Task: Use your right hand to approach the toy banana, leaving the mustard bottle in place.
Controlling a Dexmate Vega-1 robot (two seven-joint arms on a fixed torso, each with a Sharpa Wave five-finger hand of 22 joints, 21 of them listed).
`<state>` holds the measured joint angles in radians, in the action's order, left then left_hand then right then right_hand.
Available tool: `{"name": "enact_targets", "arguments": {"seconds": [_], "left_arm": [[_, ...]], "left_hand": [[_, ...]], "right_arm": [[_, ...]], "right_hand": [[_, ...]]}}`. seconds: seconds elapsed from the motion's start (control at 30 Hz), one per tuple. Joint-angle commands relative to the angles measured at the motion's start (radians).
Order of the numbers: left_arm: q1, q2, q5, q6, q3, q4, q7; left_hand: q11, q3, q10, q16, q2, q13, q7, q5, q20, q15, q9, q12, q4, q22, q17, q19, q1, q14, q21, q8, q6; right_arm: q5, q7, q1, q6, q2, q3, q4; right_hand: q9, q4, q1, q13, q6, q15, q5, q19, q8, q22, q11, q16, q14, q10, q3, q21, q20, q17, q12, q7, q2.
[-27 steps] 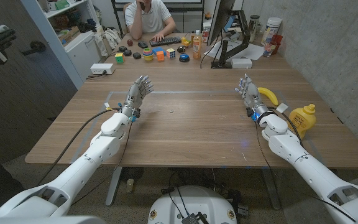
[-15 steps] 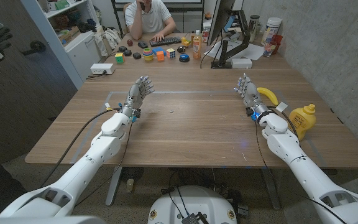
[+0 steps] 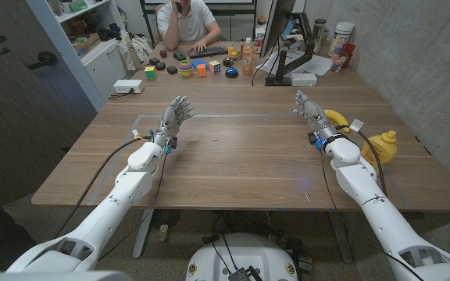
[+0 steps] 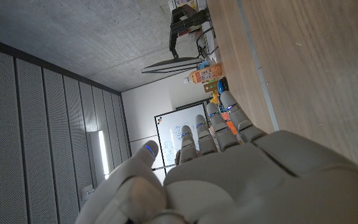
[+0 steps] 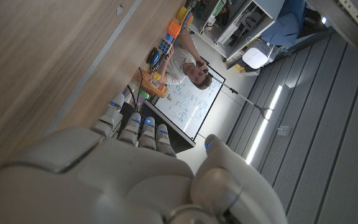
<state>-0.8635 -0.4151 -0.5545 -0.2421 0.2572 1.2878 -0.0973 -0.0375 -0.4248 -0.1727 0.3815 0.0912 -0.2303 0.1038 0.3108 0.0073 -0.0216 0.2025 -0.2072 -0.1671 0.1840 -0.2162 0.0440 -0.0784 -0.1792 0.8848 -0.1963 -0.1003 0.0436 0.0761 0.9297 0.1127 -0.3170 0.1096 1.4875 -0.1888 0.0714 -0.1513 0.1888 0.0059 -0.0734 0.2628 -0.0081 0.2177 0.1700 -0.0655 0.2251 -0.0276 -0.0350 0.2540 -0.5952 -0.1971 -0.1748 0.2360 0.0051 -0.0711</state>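
Observation:
The yellow toy banana (image 3: 335,118) lies on the table's right side, partly hidden behind my right hand (image 3: 309,113). That hand stands open just left of the banana, fingers reaching toward the far edge and holding nothing; its palm also fills the near part of the right wrist view (image 5: 135,168). The yellow mustard bottle (image 3: 381,147) lies further right, beside my right forearm. My left hand (image 3: 174,117) stands open on the table's left side with fingers apart, and its palm appears in the left wrist view (image 4: 229,162).
The wooden table (image 3: 241,156) carries colourful toys (image 3: 198,69), a keyboard (image 3: 208,52), an orange bottle (image 3: 247,58) and a monitor stand (image 3: 291,66) along its far edge. A person (image 3: 186,19) sits behind it. A concrete wall runs along the right.
My right hand has shifted a little toward the far edge, moving along the banana's left side. The mustard bottle and my left hand have stayed where they were.

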Motion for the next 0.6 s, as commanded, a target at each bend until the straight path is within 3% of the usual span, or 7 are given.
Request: {"name": "enact_targets", "arguments": {"seconds": [0.03, 0.3, 0.6], "left_arm": [[-0.003, 0.021, 0.02, 0.007, -0.023, -0.006, -0.017], [-0.002, 0.029, 0.026, 0.009, -0.03, -0.013, -0.025], [0.007, 0.036, 0.033, 0.011, -0.033, -0.026, -0.031]], "left_hand": [[-0.001, -0.007, -0.008, 0.005, 0.02, -0.004, 0.008, 0.004, 0.001, 0.003, 0.002, -0.005, 0.0, 0.004, -0.004, 0.007, -0.001, -0.007, 0.005, -0.005, -0.003], [-0.001, -0.007, -0.008, 0.005, 0.02, -0.004, 0.008, 0.004, 0.001, 0.003, 0.002, -0.005, 0.0, 0.004, -0.004, 0.007, -0.001, -0.007, 0.005, -0.005, -0.003], [-0.001, -0.007, -0.008, 0.005, 0.02, -0.004, 0.008, 0.004, 0.001, 0.003, 0.002, -0.005, 0.0, 0.004, -0.004, 0.007, -0.001, -0.007, 0.005, -0.005, -0.003]], "right_arm": [[-0.335, -0.088, 0.013, -0.111, -0.01, 0.025, 0.123], [-0.594, -0.103, -0.016, -0.235, -0.061, 0.101, 0.186], [-0.831, -0.105, -0.051, -0.305, -0.113, 0.177, 0.215]], "right_hand": [[-0.003, -0.017, -0.018, 0.003, 0.029, -0.003, 0.006, 0.011, 0.008, 0.006, 0.002, 0.003, -0.024, -0.023, -0.003, 0.007, -0.016, -0.003, 0.008, -0.006, 0.019], [-0.005, -0.034, -0.032, 0.004, 0.064, -0.001, 0.008, 0.031, 0.014, 0.006, 0.029, -0.001, -0.043, -0.05, -0.016, 0.016, -0.018, -0.004, 0.013, -0.014, 0.047], [-0.005, -0.043, -0.038, 0.005, 0.063, 0.004, 0.01, 0.035, 0.009, 0.006, 0.035, -0.006, -0.047, -0.056, -0.025, 0.026, -0.019, -0.005, 0.013, -0.021, 0.063]]}}
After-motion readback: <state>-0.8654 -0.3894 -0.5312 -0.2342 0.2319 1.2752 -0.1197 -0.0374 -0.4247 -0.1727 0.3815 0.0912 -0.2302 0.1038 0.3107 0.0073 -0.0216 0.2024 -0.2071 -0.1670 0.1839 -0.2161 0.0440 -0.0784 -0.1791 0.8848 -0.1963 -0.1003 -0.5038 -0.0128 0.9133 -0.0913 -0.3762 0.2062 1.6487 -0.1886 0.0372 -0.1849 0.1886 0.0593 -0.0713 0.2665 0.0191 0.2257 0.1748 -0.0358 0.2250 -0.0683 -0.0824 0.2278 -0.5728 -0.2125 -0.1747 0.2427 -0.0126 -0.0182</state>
